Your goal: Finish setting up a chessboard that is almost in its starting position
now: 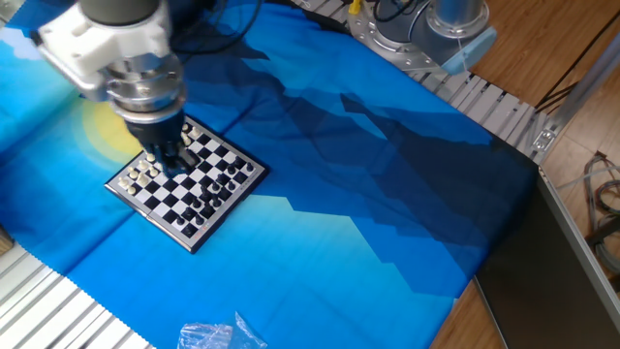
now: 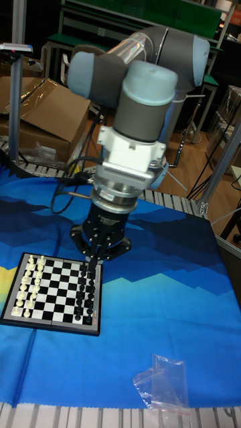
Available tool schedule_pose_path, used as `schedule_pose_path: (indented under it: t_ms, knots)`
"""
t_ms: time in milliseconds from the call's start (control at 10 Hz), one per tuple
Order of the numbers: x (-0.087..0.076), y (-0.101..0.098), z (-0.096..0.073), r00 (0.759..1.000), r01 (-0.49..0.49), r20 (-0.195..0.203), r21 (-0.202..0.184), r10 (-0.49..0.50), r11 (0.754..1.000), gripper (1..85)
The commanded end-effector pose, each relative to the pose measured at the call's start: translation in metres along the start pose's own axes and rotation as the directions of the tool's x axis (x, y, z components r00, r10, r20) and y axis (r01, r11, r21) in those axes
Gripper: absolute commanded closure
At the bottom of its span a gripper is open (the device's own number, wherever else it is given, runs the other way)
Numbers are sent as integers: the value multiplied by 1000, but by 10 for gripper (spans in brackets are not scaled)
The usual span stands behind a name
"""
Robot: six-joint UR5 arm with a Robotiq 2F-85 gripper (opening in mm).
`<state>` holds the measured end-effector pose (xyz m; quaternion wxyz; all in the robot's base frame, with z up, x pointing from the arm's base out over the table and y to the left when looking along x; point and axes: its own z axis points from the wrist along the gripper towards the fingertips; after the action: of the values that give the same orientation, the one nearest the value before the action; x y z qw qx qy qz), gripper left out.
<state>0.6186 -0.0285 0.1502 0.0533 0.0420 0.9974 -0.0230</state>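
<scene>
- Blue printed cloth [image 1: 387, 194] covers the worktop under the arm.
- Black two-part fingers [image 2: 92, 262] hang well above the small square black-and-white chequered chessboard with a dark rim [image 1: 186, 180], at its far corner on the black pieces' side in the tall fixed view.
- The fingers are closed; whether they are gripping a piece cannot be told.
- Tiny cream pieces [image 2: 28, 287] stand well to one side of the fingers; tiny black pieces [image 2: 85, 298] stand below them.
- Clear crumpled plastic bag [image 2: 163, 389] lies well apart, near the cloth's front edge.
</scene>
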Motion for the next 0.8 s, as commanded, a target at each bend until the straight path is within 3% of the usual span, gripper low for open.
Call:
schedule_pose_path:
  t_ms: [0, 100, 200, 400, 600, 700]
  knots:
    - [9, 23, -9, 996, -83, 22, 12, 83, 996, 847]
    - [13, 27, -6, 996, -89, 7, 18, 89, 996, 847]
    - [17, 38, -2, 995, -101, -15, -4, 101, 995, 847]
    - [14, 36, 2, 996, -86, -24, -6, 86, 996, 847]
    - [15, 38, 2, 996, -89, -31, -47, 88, 995, 847]
    - [8, 42, 4, 995, -104, -5, -79, 104, 991, 847]
